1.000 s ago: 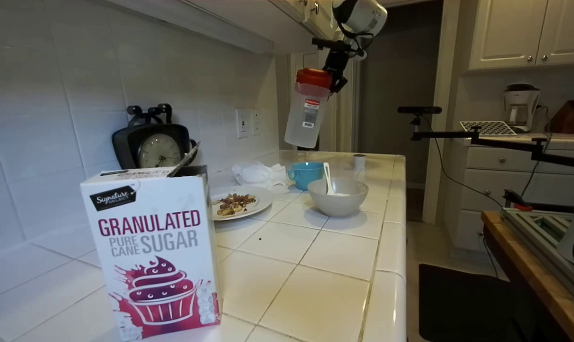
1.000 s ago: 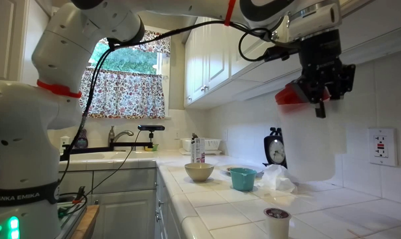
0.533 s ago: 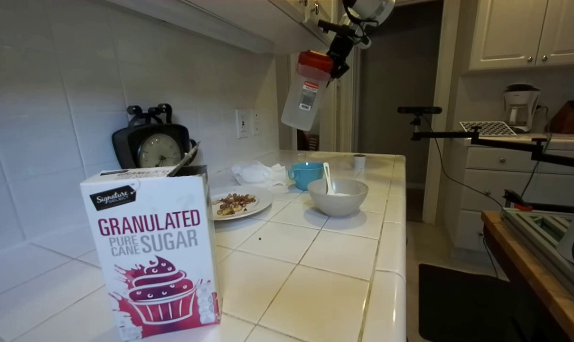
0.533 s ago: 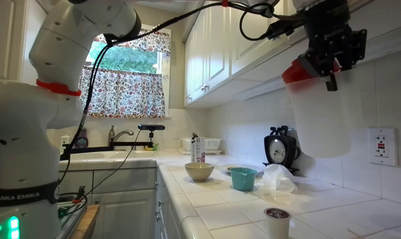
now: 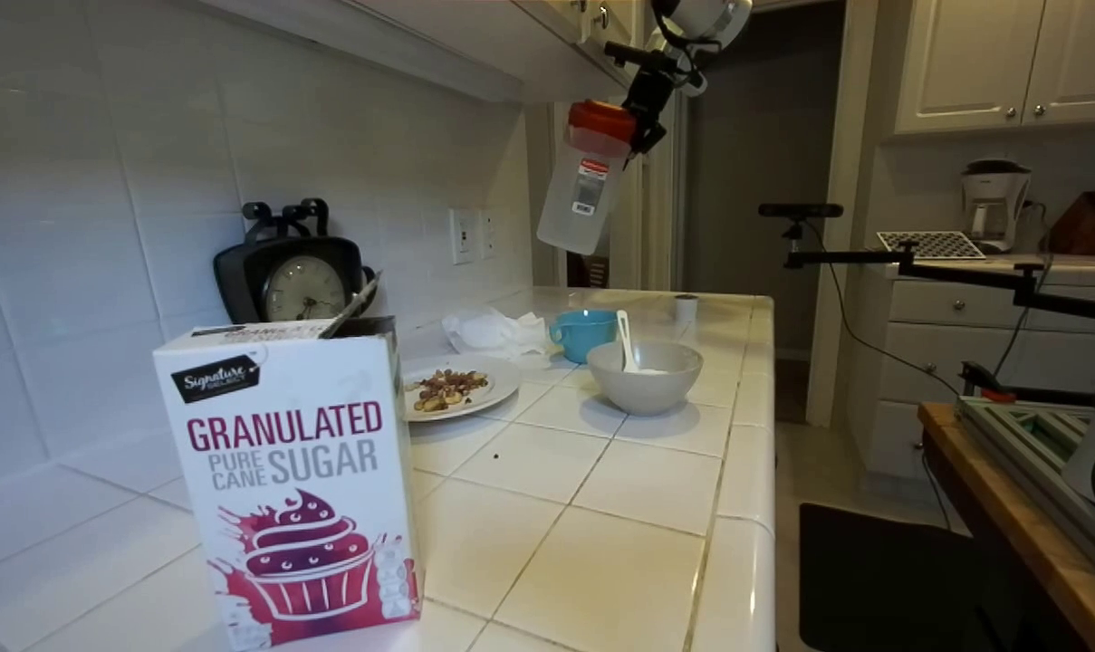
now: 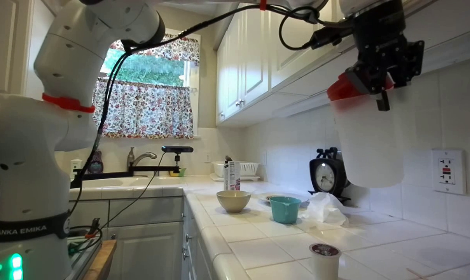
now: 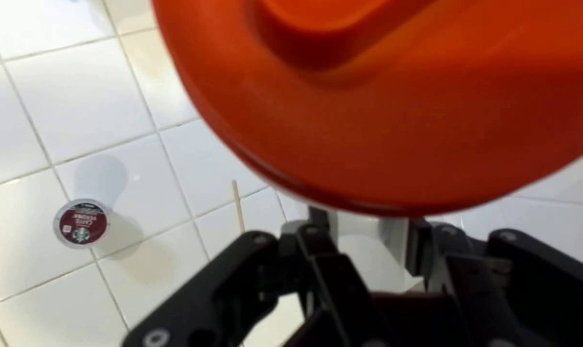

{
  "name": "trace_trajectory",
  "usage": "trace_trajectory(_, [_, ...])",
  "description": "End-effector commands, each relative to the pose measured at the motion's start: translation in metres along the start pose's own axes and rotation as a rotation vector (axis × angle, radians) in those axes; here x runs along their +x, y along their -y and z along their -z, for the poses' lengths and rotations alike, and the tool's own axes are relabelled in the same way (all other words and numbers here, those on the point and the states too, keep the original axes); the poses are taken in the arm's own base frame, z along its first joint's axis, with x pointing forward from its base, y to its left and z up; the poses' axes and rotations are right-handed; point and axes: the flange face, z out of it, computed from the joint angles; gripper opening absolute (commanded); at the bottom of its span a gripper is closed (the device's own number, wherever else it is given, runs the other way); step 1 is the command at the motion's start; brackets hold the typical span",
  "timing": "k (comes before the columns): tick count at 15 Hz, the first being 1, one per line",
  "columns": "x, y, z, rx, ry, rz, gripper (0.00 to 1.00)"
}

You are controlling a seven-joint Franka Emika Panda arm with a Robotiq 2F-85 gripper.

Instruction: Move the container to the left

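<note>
The container is a tall translucent whitish pitcher with a red lid, held in the air above the counter and tilted. It shows in both exterior views (image 5: 583, 195) (image 6: 369, 144). In the wrist view its red lid (image 7: 392, 120) fills the upper part and hides much behind it. My gripper (image 6: 380, 99) is shut on the container just below the lid, at its side; in the wrist view the two fingers (image 7: 368, 236) stand either side of a whitish part of it. The exact contact is partly hidden by the lid.
On the tiled counter stand a bowl (image 6: 233, 201), a teal cup (image 6: 284, 210), crumpled paper (image 6: 326, 210), a coffee pod (image 6: 325, 260), a plate with food (image 5: 461, 412), a clock (image 5: 304, 288) and a sugar box (image 5: 293, 507). Upper cabinets (image 6: 297, 50) hang close to the arm.
Over the second the gripper and container have risen, and the container tilts more. Since half a second ago they have sunk very slightly. The container stays gripped.
</note>
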Motion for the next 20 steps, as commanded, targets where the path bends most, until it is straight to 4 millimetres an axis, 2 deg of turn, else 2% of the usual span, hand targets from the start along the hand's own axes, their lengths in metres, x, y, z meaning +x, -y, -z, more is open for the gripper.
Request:
trace_trajectory(1, [-0.013, -0.025, -0.008, -0.037, 0.011, 0.029, 0.09])
trace_trajectory(3, [-0.019, -0.046, -0.021, -0.077, 0.023, 0.038, 0.09])
trace_trajectory(6, [-0.022, -0.085, -0.026, -0.129, 0.032, 0.056, 0.09])
trace_trajectory(10, [-0.037, -0.139, -0.020, -0.188, 0.070, 0.112, 0.09])
trace_trajectory(11, [-0.025, -0.115, -0.028, -0.202, 0.062, 0.070, 0.09])
trace_trajectory(12, [-0.028, -0.122, -0.027, -0.207, 0.070, 0.072, 0.34])
trace_trajectory(17, [-0.024, -0.120, -0.032, -0.208, 0.062, 0.067, 0.34])
trace_trajectory(18, [-0.024, -0.120, -0.032, -0.208, 0.062, 0.067, 0.09])
trace_trajectory(20, [-0.031, -0.125, -0.033, -0.206, 0.063, 0.064, 0.09])
